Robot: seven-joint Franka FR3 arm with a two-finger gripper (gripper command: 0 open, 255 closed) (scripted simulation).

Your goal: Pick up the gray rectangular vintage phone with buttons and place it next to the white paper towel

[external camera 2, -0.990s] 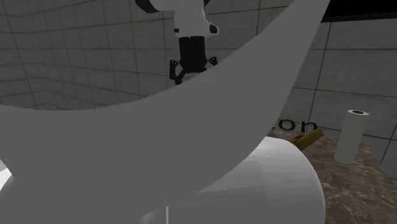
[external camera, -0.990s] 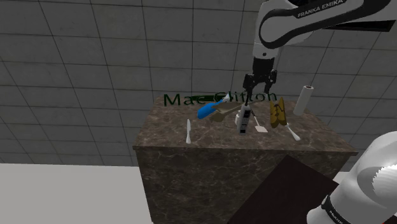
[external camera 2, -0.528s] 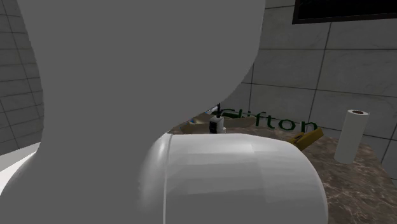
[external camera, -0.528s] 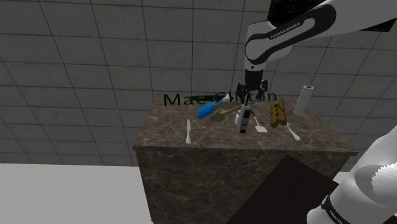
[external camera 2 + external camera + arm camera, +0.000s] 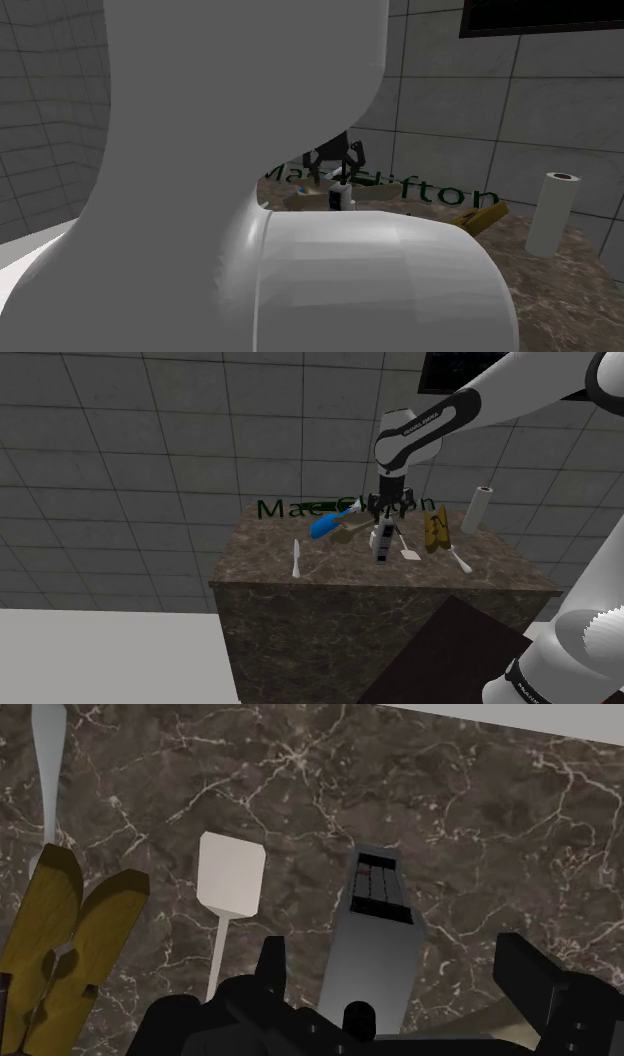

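- The gripper is seen wide open with nothing held. Its fingers stand well apart, one on either side of the phone, and neither touches it.
- The gray phone is found standing upright on the dark marble counter, directly under the hand and nearer one finger than the other.
- The step in hand is judged to be the approach for the grasp. The phone has not yet been gripped or lifted, so the placing part of the task is all still to be done.
- For the next move, a short lowering is likely called for, with a small sideways correction so that the phone sits midway between the fingers. The fingers would then be closed across its narrow width.
- The phone's long axis is seen to run upright, square to the line joining the two fingers, so its long sides are presented to them.
- The dark button panel is on one upright side. In the shoulder view that side points toward the counter's near edge.
- A white spatula lies just beside the phone on one finger's side, with a yellow-brown peg-like thing beyond it. Contact with the spatula's handle should be guarded against.
- The white paper towel stands upright at the counter's far corner on the shoulder view's right, well apart from the phone. A carry that way would be required after lifting.
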